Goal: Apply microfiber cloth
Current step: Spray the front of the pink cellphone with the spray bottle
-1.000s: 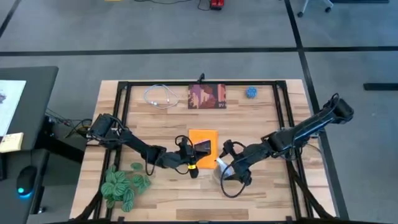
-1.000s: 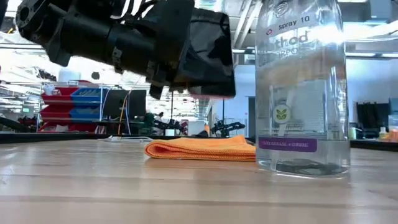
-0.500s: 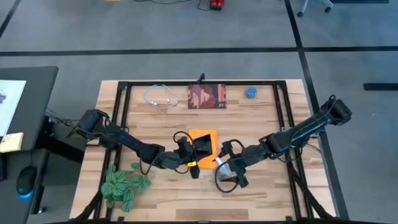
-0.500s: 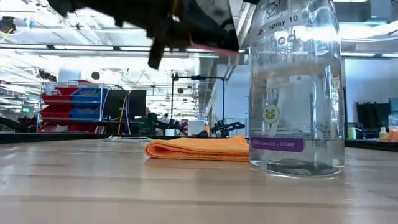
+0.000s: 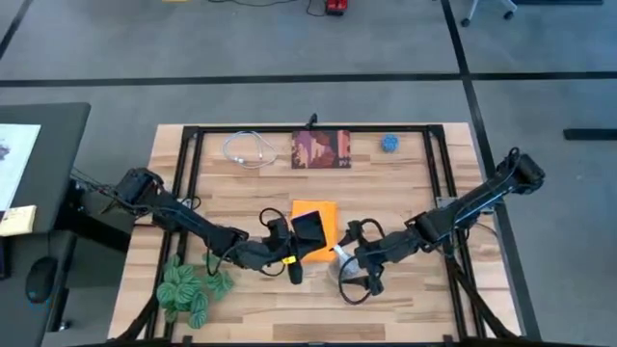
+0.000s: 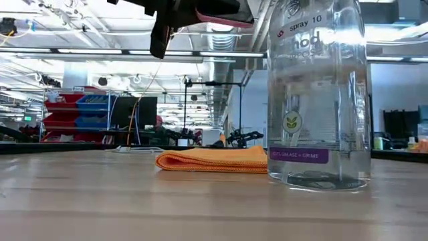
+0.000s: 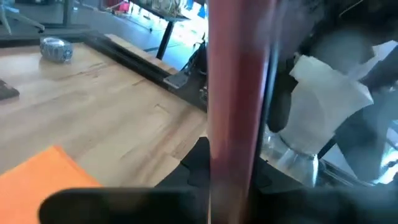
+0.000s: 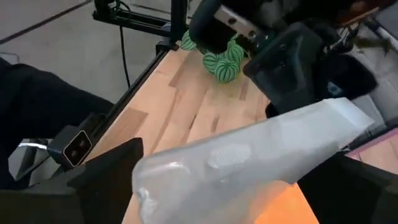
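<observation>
Left gripper [image 5: 301, 234] clamps phone [image 5: 310, 229] just above orange cloth [image 5: 314, 212], frame centre; right gripper [image 5: 349, 260], clamped on spray bottle [image 6: 319, 94], sits lower right, farther.

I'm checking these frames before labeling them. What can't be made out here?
- Left hand: in the high view the black smartphone it holds hides its fingers; in the low view the top edge cuts it off.
- Right hand: in its wrist view the spray bottle fills the gap, hiding finger contact.
- Microfiber cloth: the bottle covers its right end in the low view.
- Small blue object: too small to identify.
</observation>
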{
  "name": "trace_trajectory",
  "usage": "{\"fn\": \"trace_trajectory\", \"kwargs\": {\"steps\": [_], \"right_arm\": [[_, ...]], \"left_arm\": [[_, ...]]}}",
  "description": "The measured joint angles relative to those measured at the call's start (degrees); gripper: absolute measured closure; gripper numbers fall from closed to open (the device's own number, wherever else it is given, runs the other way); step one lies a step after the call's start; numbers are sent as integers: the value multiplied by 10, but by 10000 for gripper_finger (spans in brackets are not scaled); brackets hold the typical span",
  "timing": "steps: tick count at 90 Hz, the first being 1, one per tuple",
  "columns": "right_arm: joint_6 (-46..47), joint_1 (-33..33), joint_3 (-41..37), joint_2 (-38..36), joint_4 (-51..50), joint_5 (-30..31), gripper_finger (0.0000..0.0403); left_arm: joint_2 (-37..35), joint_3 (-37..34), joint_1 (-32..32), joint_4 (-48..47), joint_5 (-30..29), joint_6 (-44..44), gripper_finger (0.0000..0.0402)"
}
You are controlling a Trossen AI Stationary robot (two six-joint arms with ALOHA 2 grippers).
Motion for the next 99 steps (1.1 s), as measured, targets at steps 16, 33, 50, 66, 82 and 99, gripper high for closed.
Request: {"fn": "trace_trajectory", "kwargs": {"steps": [16, 33, 50, 66, 82, 99], "right_arm": [[23, 0, 0, 0, -6, 1, 59], [40, 2, 0, 0, -11, -4, 78], [70, 2, 0, 0, -20, 34, 181], [86, 15, 0, -7, -51, 64, 275], [111, 36, 1, -7, -77, 65, 228], [147, 63, 0, -7, -94, 140, 167]], "left_arm": [[3, 33, 8, -35, -17, 31, 390], [4, 51, 23, -100, -18, 36, 390], [4, 51, 25, -116, -18, 25, 390], [4, 51, 23, -117, -16, 27, 390], [4, 51, 23, -128, -16, 26, 390], [4, 51, 23, -129, -16, 26, 390]]}}
